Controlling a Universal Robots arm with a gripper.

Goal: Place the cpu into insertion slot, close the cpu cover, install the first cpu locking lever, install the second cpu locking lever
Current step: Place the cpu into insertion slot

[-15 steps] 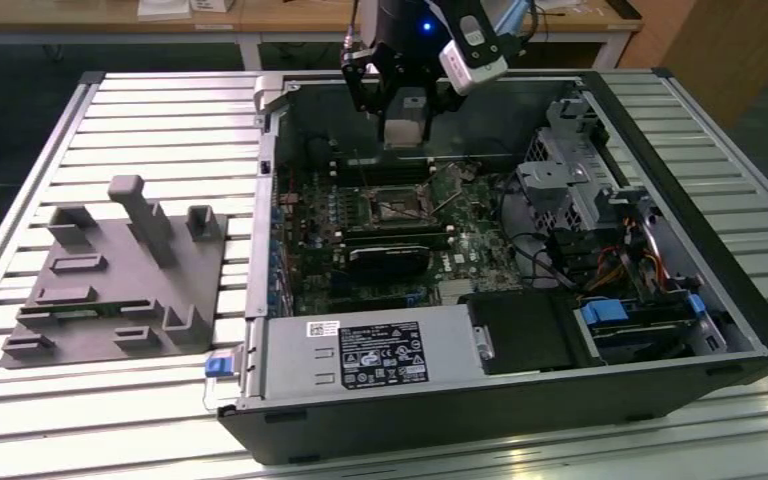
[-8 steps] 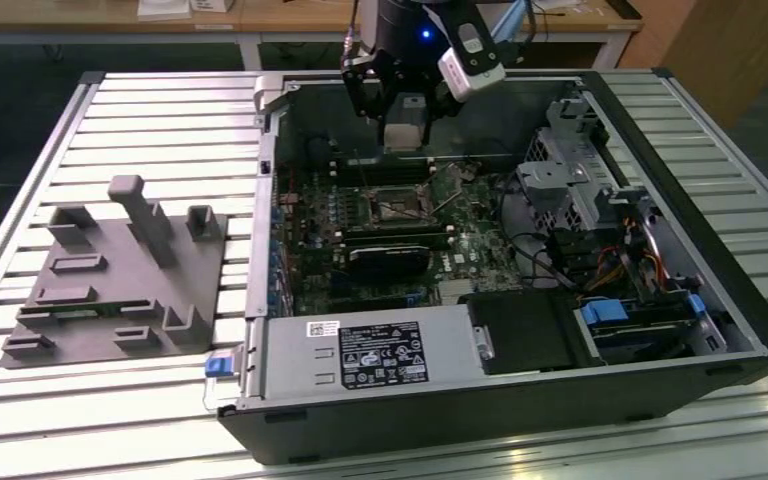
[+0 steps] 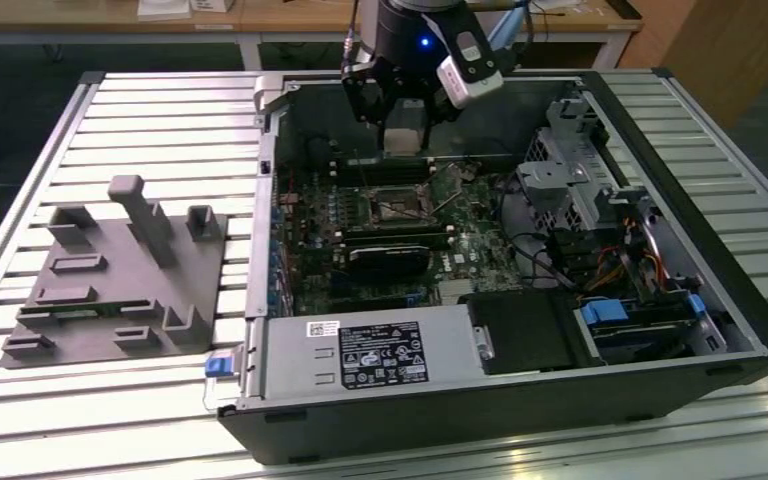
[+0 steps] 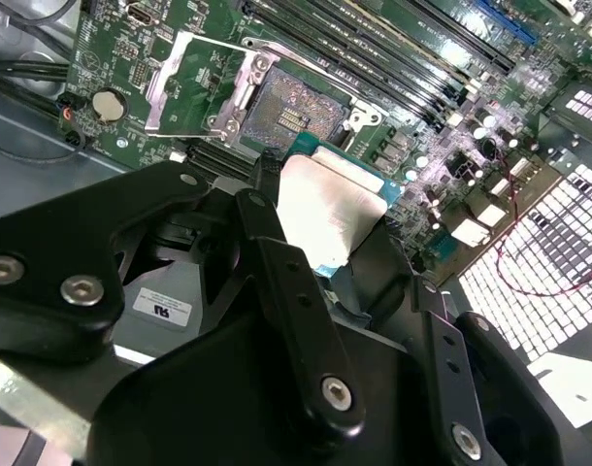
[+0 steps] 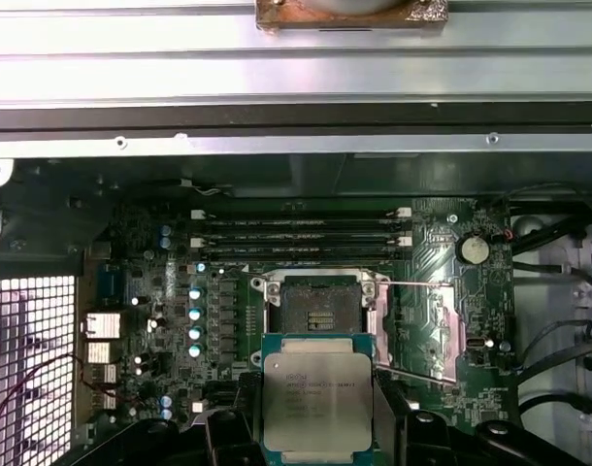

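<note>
The cpu (image 5: 317,400), a flat square chip with a dull silver top and a green edge, sits between the black fingers (image 5: 393,422) of my gripper (image 5: 317,422), which is shut on it. In the second wrist view the cpu (image 4: 327,209) hangs above the board, short of the insertion slot (image 4: 291,102). The insertion slot (image 5: 320,311) is bare, its dark contact field showing inside a silver rim. The cpu cover (image 5: 424,330) is swung open and lies beside the slot. In the exterior view my gripper (image 3: 404,148) hovers over the far part of the case, beyond the slot (image 3: 395,205).
The open computer case (image 3: 267,200) lies on a slatted metal table. Long black memory slots (image 5: 301,238) run beside the socket. A black graphics card (image 3: 391,262), a power supply (image 3: 357,355), a drive cage (image 3: 584,185) and cables crowd the inside. A grey fixture (image 3: 117,275) stands at the exterior view's left.
</note>
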